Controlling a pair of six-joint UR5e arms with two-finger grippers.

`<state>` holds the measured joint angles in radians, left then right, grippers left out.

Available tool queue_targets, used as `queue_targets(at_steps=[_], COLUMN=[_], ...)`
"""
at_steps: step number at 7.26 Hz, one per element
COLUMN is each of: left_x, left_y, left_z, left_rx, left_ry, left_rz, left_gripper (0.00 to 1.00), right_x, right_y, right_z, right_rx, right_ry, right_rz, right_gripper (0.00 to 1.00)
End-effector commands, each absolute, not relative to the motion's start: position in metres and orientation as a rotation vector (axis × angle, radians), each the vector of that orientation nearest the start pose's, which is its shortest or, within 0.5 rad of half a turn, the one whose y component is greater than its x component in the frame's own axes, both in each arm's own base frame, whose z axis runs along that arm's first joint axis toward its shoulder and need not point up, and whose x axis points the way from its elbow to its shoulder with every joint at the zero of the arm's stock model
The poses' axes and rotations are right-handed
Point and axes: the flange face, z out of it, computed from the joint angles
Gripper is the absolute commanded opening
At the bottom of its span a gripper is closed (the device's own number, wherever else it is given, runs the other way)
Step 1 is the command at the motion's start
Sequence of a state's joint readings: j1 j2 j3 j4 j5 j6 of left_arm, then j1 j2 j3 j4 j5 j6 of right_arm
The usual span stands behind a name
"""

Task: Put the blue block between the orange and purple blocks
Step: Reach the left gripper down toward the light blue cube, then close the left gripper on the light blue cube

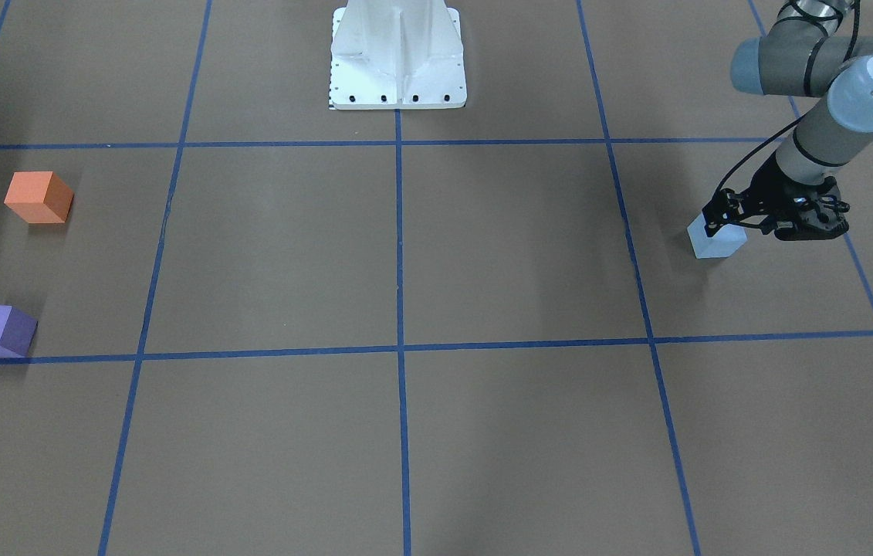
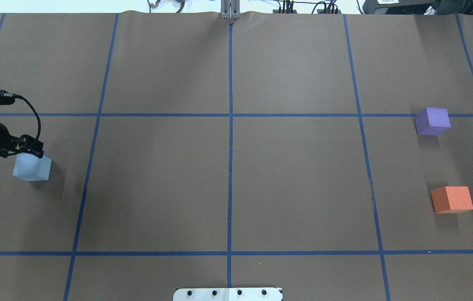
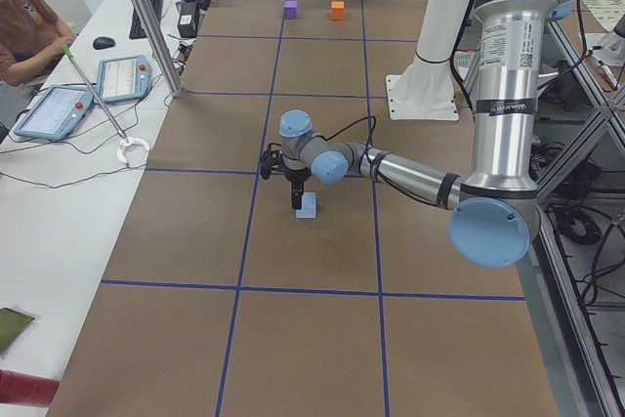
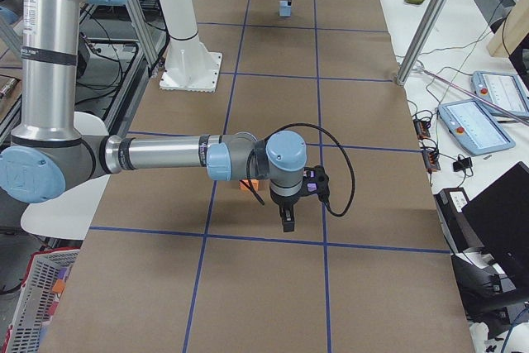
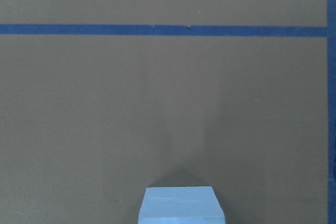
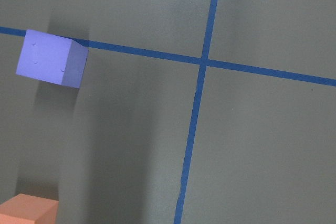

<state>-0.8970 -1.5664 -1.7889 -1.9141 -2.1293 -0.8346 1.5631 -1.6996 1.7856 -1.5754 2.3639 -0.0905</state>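
Just one matte cubic blue block [image 2: 31, 168]

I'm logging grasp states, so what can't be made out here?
Left gripper: front and overhead views, dark against the blue block; grip unclear.
Orange block: right side view, mostly behind the right arm.

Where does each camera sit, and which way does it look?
Front-facing: across the table, facing the robot's white base; left arm on its right.
Overhead: behind the robot, looking forward and down; left arm on its left.
Exterior left: table's left end; left arm near, large.
Exterior right: table's right end; right arm near, large.
Left wrist: down at the blue block; no body.
Right wrist: down at purple block and orange block; no body.
Front-facing and overhead share all three blocks, sides swapped.
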Motion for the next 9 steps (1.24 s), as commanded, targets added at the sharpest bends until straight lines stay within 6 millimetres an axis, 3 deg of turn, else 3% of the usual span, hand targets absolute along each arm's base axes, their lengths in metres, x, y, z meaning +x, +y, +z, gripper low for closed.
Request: queue_targets(at_steps=[1,4,5,6,7,8,9], left_x=[0.271,0.275,0.274,0.274,0.273,0.273,0.269], left_y=[-0.438,-0.441,-0.44,-0.439,-0.44,-0.437,-0.434], left_z=[0.533,0.553,0.553,0.552,0.547,0.54,0.521], left_rx=[-0.004,-0.006,-0.014,-0.018,-0.013,-0.038,-0.043], left_ry=[0.752,0.709,0.713,0.716,0.722,0.756,0.802], left_rz=[0.032,0.021,0.016,0.017,0.021,0.03,0.042], left_gripper=[1.0,1.0,0.69,0.13,0.0,0.0,0.0], right_x=[0.059,0.059,0.059,0.059,0.059,0.059,0.059], right_y=[-0.441,-0.442,-0.442,-0.442,-0.442,-0.443,-0.443], right_z=[0.613,0.612,0.613,0.611,0.61,0.61,0.61], right_rx=[0.107,0.11,0.108,0.113,0.114,0.116,0.115], right_ry=[-0.789,-0.789,-0.789,-0.788,-0.788,-0.786,-0.784], right_rz=[-0.124,-0.125,-0.125,-0.126,-0.127,-0.127,-0.127], right_gripper=[1.0,1.0,1.0,1.0,1.0,1.0,1.0])
